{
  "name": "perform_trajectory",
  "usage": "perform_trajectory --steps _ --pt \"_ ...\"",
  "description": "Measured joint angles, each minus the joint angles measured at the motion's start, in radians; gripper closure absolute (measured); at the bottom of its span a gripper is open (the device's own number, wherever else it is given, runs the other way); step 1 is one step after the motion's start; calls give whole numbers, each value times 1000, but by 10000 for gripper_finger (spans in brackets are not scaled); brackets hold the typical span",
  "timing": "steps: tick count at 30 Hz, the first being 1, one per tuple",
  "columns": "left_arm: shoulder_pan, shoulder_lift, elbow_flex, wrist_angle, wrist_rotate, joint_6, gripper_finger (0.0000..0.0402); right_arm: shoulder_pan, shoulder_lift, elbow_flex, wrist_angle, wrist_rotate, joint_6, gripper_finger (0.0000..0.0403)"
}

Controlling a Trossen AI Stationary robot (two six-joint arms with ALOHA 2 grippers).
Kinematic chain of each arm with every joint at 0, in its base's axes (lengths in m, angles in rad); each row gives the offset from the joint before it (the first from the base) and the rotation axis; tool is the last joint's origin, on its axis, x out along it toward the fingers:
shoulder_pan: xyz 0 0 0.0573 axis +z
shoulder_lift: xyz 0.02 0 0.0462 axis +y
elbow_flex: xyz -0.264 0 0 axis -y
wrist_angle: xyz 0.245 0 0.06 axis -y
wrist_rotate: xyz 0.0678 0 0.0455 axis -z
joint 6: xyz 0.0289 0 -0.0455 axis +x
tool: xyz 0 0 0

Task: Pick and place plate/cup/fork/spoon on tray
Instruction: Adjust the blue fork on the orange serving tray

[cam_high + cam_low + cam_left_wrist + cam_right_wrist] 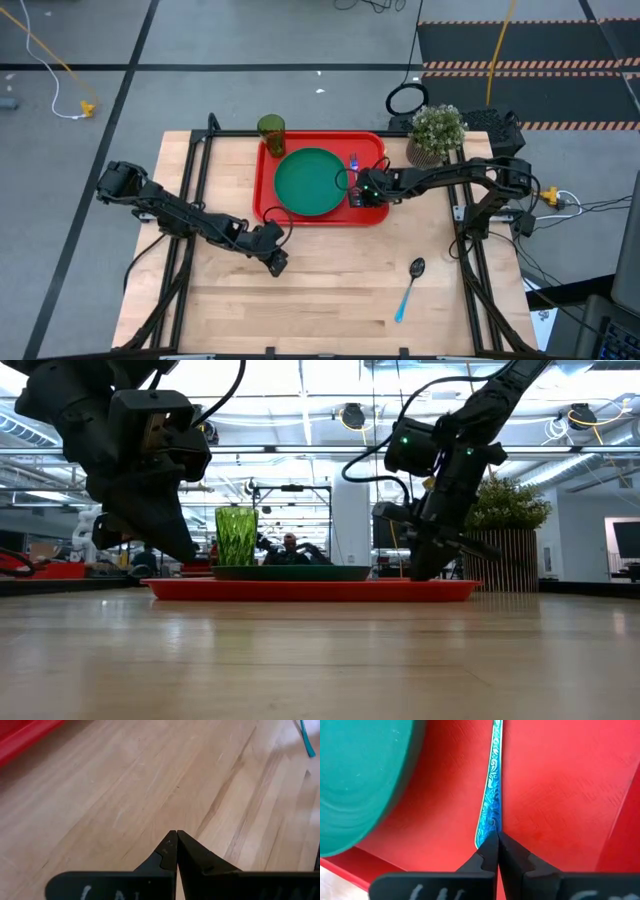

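Note:
The red tray [268,200] lies at the table's far middle. The dark-green plate [310,182] lies flat on it. The olive-green cup [271,130] stands upright at the tray's far left corner. The fork [354,165] lies along the tray's right side, tines toward the far edge. My right gripper [353,193] is over the tray's near right part, shut on the fork. The spoon [410,285] lies on the wood at the near right. My left gripper [278,266] is shut and empty over the bare wood in front of the tray. My right gripper pinches the near end of the fork's light-blue handle [490,822] between its two fingertips [487,847]. The fingers run along the handle, and the rest of the fork stretches away over the tray floor beside the plate [360,780]. Whether the fork is lifted I cannot tell.
A potted plant [436,134] stands just past the tray's far right corner, close to my right arm. Bare wood [150,785] spreads in front of the tray and around the spoon's handle [306,737].

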Motion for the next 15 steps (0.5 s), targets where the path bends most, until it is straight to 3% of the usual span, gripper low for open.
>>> perform_trajectory --steps 15 --pt "0 0 0 0 -1 5 396 11 0 0 7 2 4 403"
